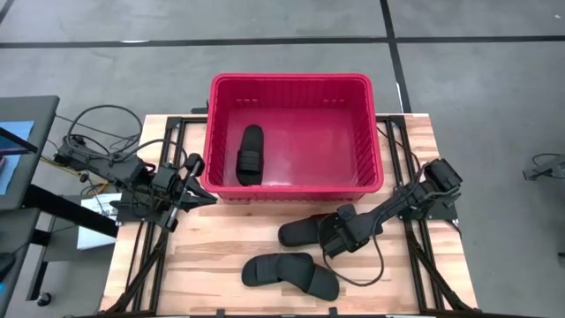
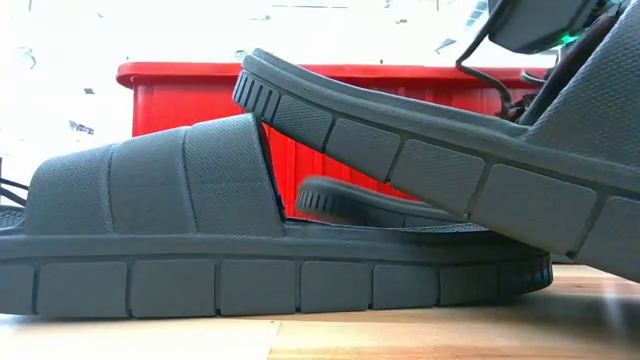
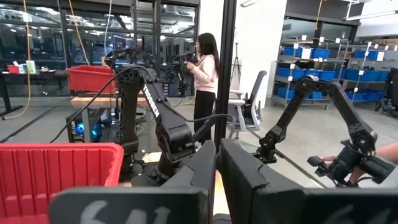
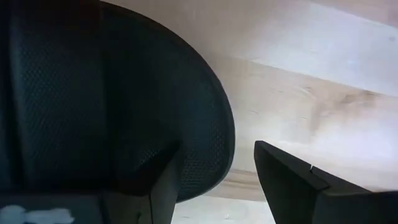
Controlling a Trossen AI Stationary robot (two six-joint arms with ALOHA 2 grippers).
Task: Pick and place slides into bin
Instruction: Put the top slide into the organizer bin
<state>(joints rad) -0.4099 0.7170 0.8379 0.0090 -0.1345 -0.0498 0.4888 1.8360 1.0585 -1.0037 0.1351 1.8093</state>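
The red bin [image 1: 291,79] stands at the table's far middle, with one black slide [image 1: 250,155] lying flat on its floor. A second slide [image 1: 300,232] lies on the table in front of the bin. My right gripper [image 1: 328,237] is open at its right end; in the right wrist view [image 4: 214,171] one finger is by the slide [image 4: 93,93] and the other over bare wood. Two more slides lie near the front edge: one [image 2: 150,250] flat, the other [image 2: 420,150] leaning tilted on its strap. My left gripper [image 1: 205,185] is shut and empty by the bin's near left corner. My right gripper stands with its fingers on either side of the rounded end's edge [image 4: 217,137] of the slide, coming from the table's right. One finger [image 4: 155,193] lies close against the slide; whether it touches, I cannot tell. The slide lies tilted on the table, its left end raised.
Cables and equipment lie off the table's left side [image 1: 97,150]. Bare wood shows at the table's near left [image 1: 177,265]. Beyond the table there are a person [image 3: 205,68], other robot arms [image 3: 336,112] and another red bin [image 3: 90,78].
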